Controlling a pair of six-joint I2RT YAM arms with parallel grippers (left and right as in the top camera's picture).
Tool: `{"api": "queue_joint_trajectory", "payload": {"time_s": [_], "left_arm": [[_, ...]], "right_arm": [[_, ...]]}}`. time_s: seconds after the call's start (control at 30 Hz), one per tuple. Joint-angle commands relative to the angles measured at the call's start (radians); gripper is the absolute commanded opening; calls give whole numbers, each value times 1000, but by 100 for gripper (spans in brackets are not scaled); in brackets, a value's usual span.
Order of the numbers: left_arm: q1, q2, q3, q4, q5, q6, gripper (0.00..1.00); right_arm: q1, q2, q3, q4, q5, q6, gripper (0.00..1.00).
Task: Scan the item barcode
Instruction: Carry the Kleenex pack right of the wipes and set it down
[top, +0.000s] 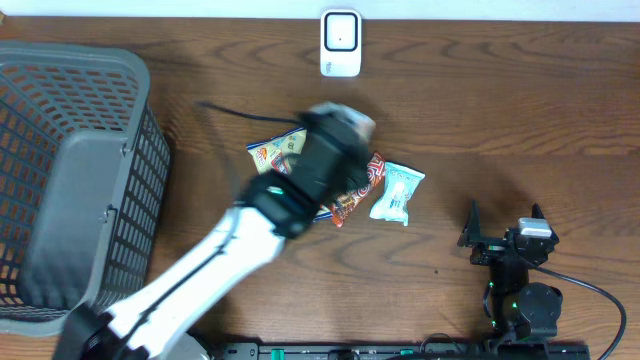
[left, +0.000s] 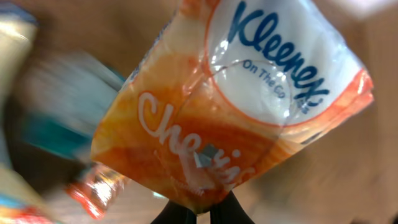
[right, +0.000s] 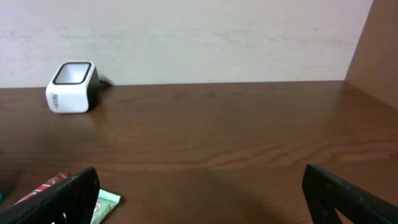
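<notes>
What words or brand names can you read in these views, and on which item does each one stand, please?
"Kleenex": tissue pack, white oval.
"On The Go": same pack, under the brand.
"Che…": same pack, white script on orange; rest creased, unreadable.
Scanner side marking: too small to read.
Green packet print: too blurred to read.

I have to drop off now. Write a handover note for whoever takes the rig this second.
Left gripper: fingers shut on the orange-and-white plastic Kleenex tissue pack, above the loose packets at mid-table.
Right gripper: open, empty, at the near right of the table.
White box-shaped scanner: far edge, centre.
Done: pack gripped.
Left: bring its barcode to the scanner; no barcode is in view.
</notes>
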Motion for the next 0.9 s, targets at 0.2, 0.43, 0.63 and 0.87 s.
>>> {"api": "queue_joint_trajectory", "payload": {"time_s": [0.2, 0.43, 0.63, 0.87], "left_arm": [[-286, 183, 15, 3, -306, 105, 7], [-310, 351, 15, 128, -352, 105, 8], [-309, 396, 15, 341, -348, 87, 7], [-298, 403, 15, 410, -251, -138, 8]], "right_arm": [[8, -2, -1, -3, -5, -11, 99], [8, -2, -1, -3, -5, -11, 99], [8, -2, -1, -3, -5, -11, 99], [8, -2, -1, -3, -5, -11, 99]]}}
